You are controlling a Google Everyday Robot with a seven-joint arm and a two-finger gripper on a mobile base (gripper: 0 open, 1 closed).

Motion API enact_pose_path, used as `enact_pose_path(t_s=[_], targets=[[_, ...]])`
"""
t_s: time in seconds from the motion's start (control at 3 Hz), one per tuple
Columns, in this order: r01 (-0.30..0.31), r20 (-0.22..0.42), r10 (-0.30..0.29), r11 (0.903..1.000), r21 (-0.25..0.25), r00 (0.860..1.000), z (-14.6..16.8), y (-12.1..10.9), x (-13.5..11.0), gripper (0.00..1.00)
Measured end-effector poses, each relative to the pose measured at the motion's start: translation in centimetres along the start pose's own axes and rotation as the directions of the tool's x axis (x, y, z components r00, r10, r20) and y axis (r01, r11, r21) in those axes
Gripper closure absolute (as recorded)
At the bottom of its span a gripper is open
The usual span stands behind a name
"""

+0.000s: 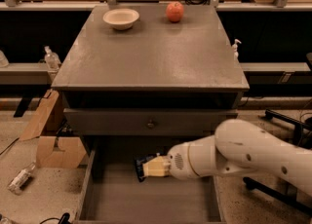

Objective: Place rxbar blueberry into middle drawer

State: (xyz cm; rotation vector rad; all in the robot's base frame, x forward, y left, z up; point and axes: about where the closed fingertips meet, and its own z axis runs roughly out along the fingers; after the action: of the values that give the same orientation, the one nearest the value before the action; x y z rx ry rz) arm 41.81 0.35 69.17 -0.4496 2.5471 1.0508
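Dark rxbar blueberry (pixel 140 168) — clamped in tool (pixel 153 168) — above middle drawer (pixel 146 202).

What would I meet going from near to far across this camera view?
Open middle drawer, gripper over it holding the rxbar blueberry, knobbed drawer front, cabinet top, then bowl and apple.

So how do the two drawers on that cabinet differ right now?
The upper drawer is pushed shut, showing only its grey front and round knob; the middle drawer is pulled out, its flat floor in view. The gripper, shut on the rxbar blueberry, hangs over the middle drawer's floor, not at the upper drawer. Both are grey.
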Motion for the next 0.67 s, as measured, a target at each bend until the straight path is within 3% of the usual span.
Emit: enact_pose_path(t_s=[0.33,0.67], targets=[[-0.029,0.056,0.032,0.9983,-0.051,0.998,0.6,-6.3,2.0,1.00],[-0.105,0.066,0.110,0.9915,-0.077,0.992,2.5,-13.6,1.3,1.00]])
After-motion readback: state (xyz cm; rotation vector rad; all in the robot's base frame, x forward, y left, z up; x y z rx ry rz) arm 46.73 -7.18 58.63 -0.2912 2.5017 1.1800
